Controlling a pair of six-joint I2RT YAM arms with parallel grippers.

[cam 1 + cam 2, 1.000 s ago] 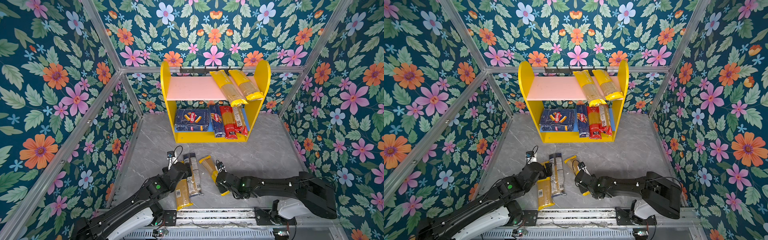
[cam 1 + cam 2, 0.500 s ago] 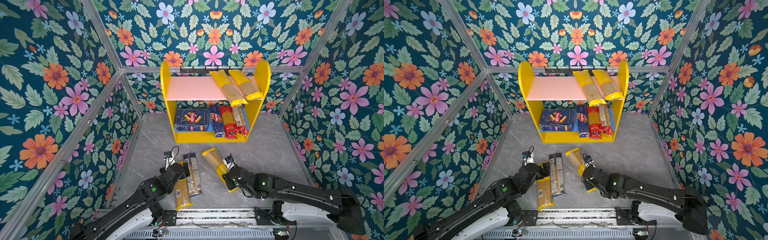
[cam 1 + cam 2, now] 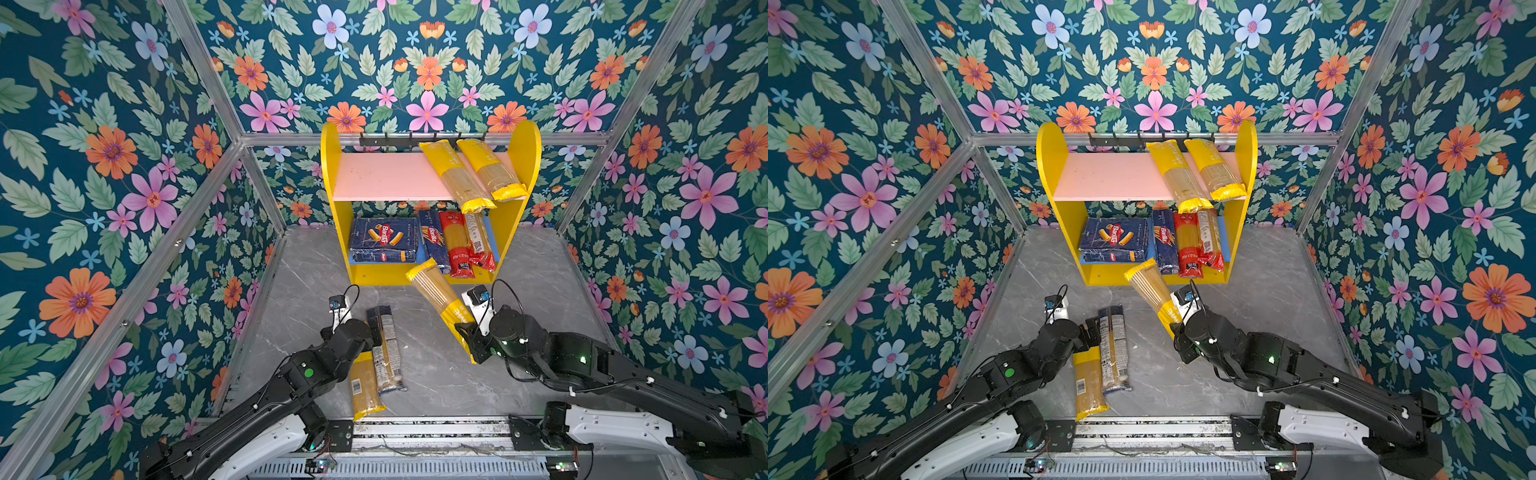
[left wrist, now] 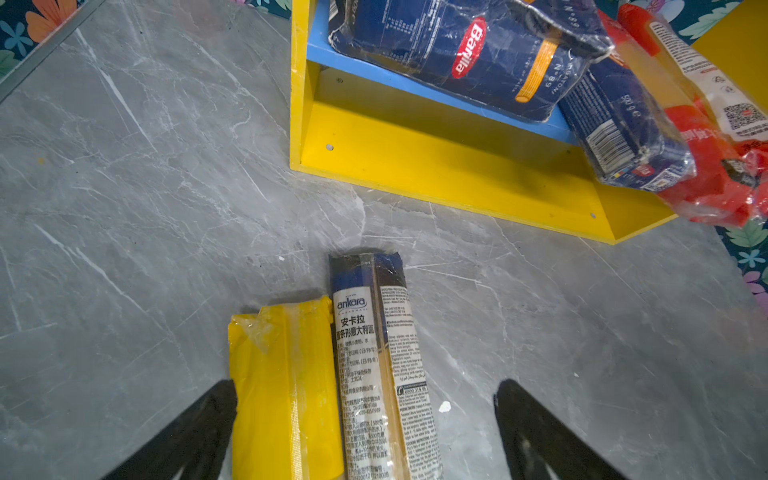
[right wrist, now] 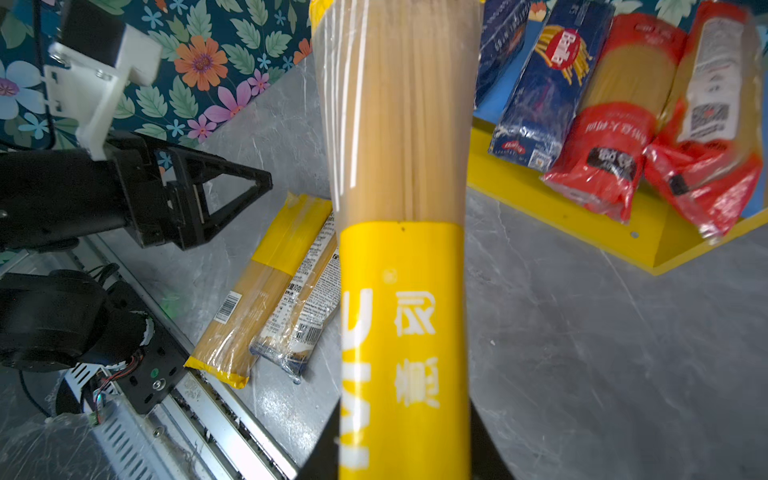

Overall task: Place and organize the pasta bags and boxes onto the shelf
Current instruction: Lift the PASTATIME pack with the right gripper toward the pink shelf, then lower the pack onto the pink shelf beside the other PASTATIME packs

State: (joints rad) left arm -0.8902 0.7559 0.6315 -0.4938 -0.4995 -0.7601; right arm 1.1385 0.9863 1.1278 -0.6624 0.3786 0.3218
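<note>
My right gripper (image 3: 468,341) is shut on the lower end of a yellow bag (image 3: 439,296), which is off the floor and slants up toward the shelf (image 3: 332,166). In the right wrist view the bag (image 5: 403,249) fills the middle between dark fingers (image 5: 484,451). My left gripper (image 4: 365,390) is open and low over two bags on the floor, one yellow (image 4: 282,386) and one navy with a white label (image 4: 374,353). Two yellow bags (image 3: 457,178) lie on the pink board. The pasta boxes (image 3: 384,241) and two red bags (image 3: 459,245) are on the blue board.
The grey marble floor (image 3: 540,291) lies between the shelf and the arms' metal base rail (image 3: 428,428). Floral walls with aluminium struts (image 3: 266,187) close in both sides and the back. The left part of the pink board (image 3: 374,174) is bare.
The right gripper has lifted the yellow bag off the floor and carried it up and toward the shelf. The left gripper has stayed open over the two floor bags.
</note>
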